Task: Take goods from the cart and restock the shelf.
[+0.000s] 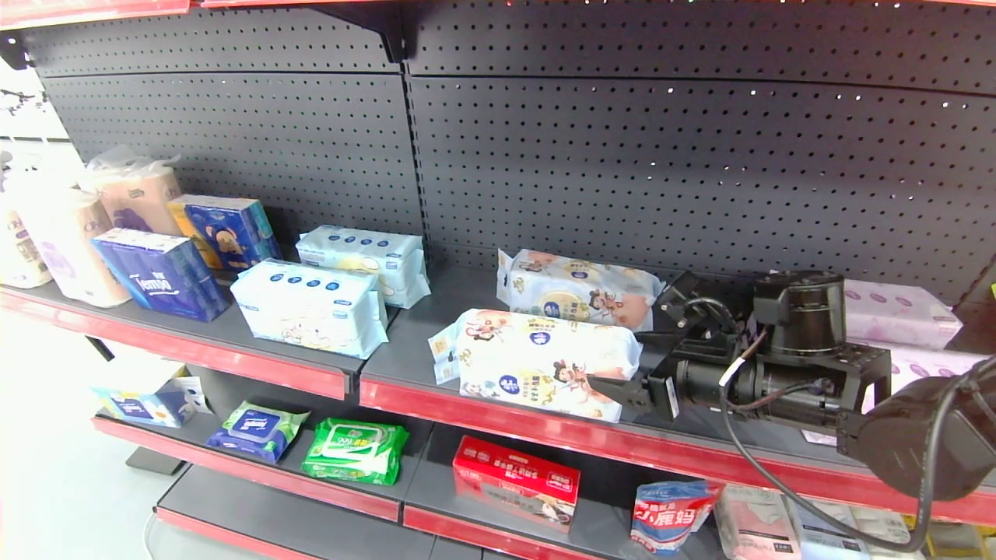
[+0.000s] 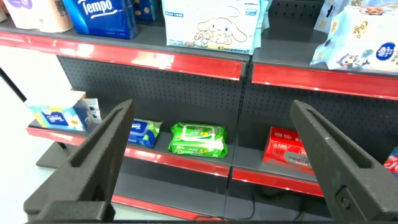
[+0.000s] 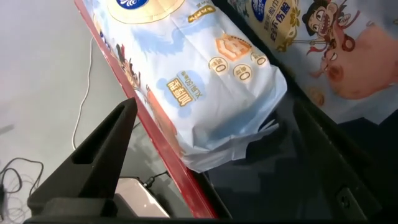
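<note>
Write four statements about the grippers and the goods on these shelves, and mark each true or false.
1. The right gripper is open, with the end of the front wipes pack between its jaws. True.
2. The left gripper holds the green pack. False: it is open and empty, and the green pack lies on the lower shelf.
3. The red box stands on the upper shelf. False: it lies on the lower shelf, below the wipes packs.
4. A rear wipes pack lies behind the front one on the upper shelf. True.
</note>
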Tool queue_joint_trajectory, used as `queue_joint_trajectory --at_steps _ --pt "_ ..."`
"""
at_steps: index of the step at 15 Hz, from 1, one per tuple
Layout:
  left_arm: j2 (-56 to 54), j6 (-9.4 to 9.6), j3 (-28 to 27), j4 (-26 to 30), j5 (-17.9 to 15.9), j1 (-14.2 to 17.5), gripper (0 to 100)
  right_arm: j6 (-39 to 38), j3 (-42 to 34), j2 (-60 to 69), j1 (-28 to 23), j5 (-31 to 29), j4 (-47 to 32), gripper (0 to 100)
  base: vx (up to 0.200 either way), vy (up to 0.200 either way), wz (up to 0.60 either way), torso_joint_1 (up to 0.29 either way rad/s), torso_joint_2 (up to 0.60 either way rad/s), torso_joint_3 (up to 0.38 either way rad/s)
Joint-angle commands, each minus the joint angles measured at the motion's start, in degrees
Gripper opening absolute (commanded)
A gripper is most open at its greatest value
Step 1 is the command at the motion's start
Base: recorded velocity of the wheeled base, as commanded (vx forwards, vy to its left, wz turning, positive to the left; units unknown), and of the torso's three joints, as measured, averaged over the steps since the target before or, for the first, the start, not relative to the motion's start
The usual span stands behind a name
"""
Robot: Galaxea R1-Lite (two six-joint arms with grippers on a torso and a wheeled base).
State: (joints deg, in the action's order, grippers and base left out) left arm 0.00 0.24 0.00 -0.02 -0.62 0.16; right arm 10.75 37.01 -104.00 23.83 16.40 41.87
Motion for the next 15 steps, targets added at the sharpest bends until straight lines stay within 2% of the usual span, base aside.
queue_joint_trajectory --at_steps 1,15 --pt "0.00 0.02 0.00 -0.06 0.01 0.02 100 0.23 0.43 -0.86 -0.10 0.04 0.05 100 0.000 0.000 0.00 0.000 0.00 0.000" --pt "0.00 0.02 0.00 0.02 0.01 0.02 100 1.55 1.57 -2.35 0.07 0.04 0.05 100 0.000 0.000 0.00 0.000 0.00 0.000"
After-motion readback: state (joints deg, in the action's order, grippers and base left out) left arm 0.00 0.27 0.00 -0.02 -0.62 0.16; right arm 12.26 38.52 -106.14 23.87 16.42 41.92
